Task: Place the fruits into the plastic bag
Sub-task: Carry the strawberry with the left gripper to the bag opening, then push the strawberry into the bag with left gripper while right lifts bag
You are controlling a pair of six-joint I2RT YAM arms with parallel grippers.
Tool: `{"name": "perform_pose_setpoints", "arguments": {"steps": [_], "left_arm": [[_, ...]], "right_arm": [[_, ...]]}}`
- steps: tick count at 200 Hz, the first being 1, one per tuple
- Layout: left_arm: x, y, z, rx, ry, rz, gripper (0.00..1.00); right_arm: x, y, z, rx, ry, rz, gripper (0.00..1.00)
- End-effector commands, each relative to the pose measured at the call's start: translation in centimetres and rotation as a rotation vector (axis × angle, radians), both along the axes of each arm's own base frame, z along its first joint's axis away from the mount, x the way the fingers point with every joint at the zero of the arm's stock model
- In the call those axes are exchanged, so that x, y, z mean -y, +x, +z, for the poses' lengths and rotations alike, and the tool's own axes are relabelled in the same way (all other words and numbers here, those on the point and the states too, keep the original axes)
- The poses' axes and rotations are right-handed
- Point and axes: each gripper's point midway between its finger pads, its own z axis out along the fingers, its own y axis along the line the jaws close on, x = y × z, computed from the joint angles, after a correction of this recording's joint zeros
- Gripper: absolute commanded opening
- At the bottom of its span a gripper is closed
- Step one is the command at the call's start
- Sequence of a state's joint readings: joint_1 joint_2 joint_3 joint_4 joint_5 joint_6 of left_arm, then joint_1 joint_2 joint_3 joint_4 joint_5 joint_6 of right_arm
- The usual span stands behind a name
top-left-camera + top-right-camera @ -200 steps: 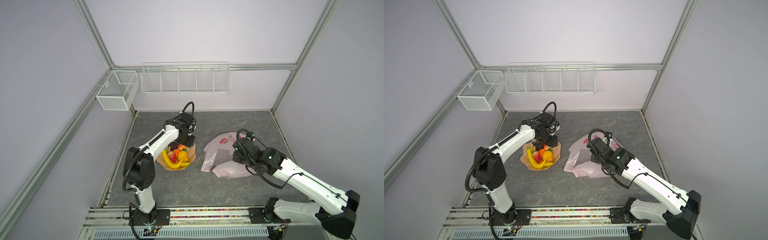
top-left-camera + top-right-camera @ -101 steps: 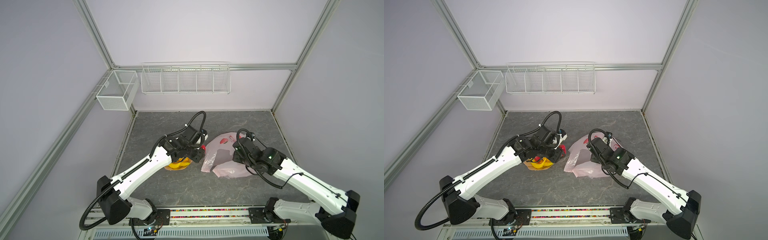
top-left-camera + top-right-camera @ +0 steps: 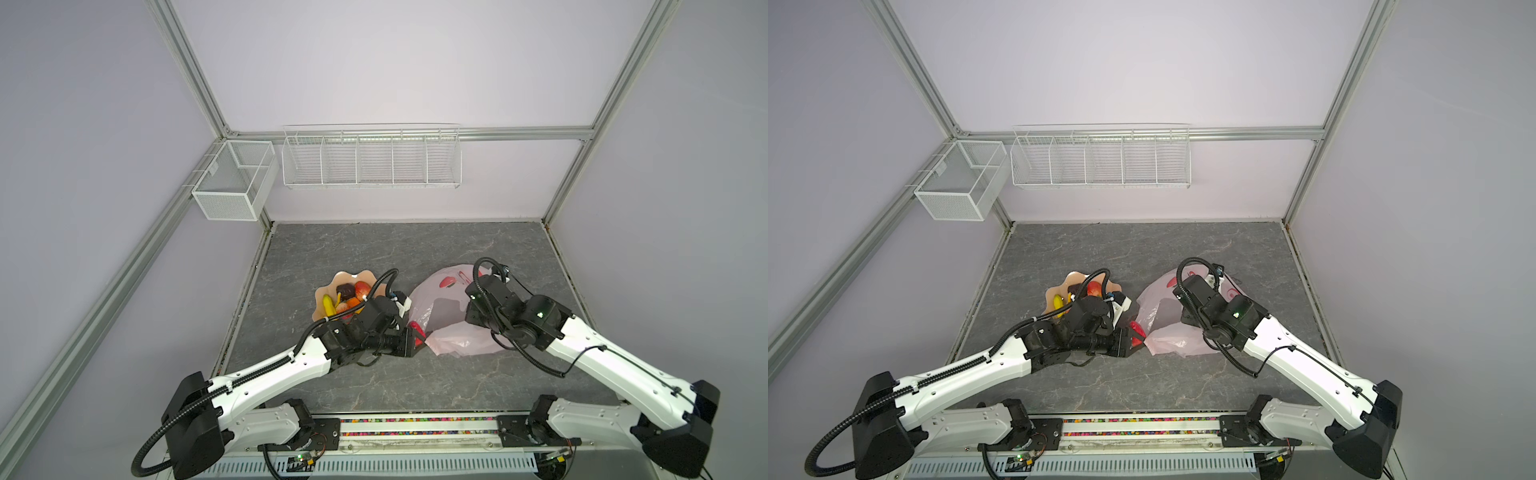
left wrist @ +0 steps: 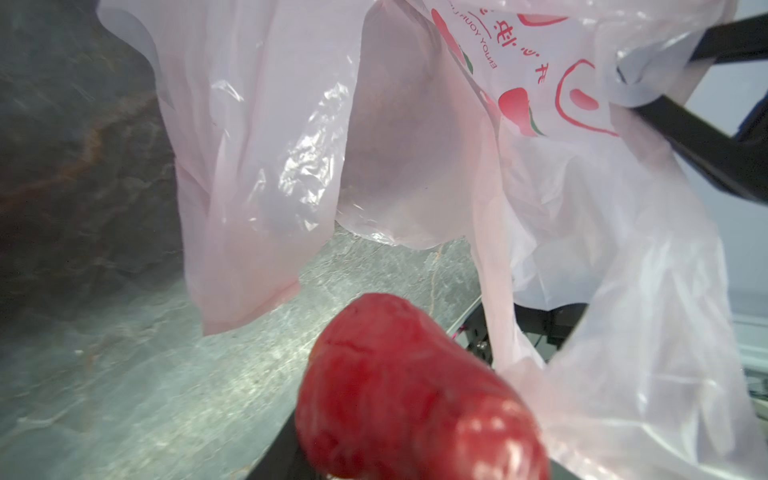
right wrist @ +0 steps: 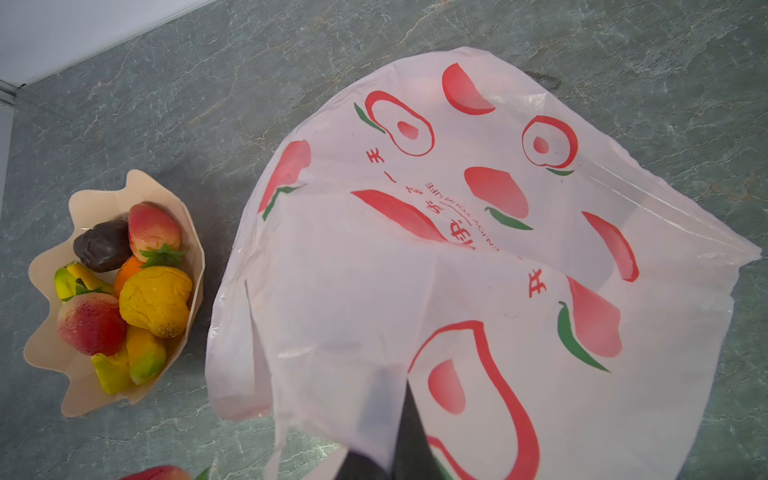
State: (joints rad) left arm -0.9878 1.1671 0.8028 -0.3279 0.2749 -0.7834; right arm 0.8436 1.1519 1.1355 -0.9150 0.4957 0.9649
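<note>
**Fingers closed on loads: left gripper (image 3: 416, 335) on strawberry (image 4: 415, 395), right gripper (image 5: 392, 415) on plastic bag (image 5: 457, 270)**

Left side. Found jaws part-closed around the red strawberry, with the gap between them filled by fruit. Saw one dark finger (image 4: 278, 457) under it in the left wrist view. Logged strawberry held clear of the grey marbled tabletop (image 3: 374, 249), just beside the bag's near-left edge and facing its gaping mouth. Not yet inside. Cannot tell whether film touches fruit.

Right side. Found jaws pinched tight on a fold of bag film. Saw dark fingers (image 5: 413, 453) partly veiled by pink plastic in the right wrist view. Noted bag lifted at that pinch and otherwise draped onto the tabletop, right of centre in both top views. Read printed red peaches, green leaves and small red lettering on the upper face.

Dish. Counted remaining fruits (image 5: 124, 291) piled in the peach-coloured scalloped dish (image 5: 45, 266), left of the bag and apart from it:
- dark purple one (image 5: 102, 245)
- red-yellow one with green leaves (image 5: 153, 228), touching the purple
- orange one (image 5: 126, 270), mostly buried
- yellow lumpy one (image 5: 156, 301)
- red-yellow peach (image 5: 91, 324)
- yellow-green bananas (image 5: 139, 357)

Noted left arm crossing the dish's near side in both top views, hiding part of the pile.
</note>
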Motion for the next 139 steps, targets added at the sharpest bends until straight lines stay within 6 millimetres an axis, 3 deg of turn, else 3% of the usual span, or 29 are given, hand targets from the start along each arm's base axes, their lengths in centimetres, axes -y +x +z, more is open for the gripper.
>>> {"name": "perform_pose_setpoints", "arguments": {"steps": [1,86,139], "left_arm": [[2.5,0.3,3.7,-0.069,-0.225,0.045,0.20],[4.1,-1.1,0.8,-0.239,-0.259,0.046,0.14],[5.6,-0.1,-0.6,-0.250,-0.236,0.079,0.12]], "right_arm": [[-0.1,0.0,0.0,0.003,0.034,-0.013,0.06],[-0.8,-0.2,-0.4,-0.015,0.080,-0.008,0.06],[-0.8,-0.6,-0.7,-0.016,0.121,-0.016,0.06]]}}
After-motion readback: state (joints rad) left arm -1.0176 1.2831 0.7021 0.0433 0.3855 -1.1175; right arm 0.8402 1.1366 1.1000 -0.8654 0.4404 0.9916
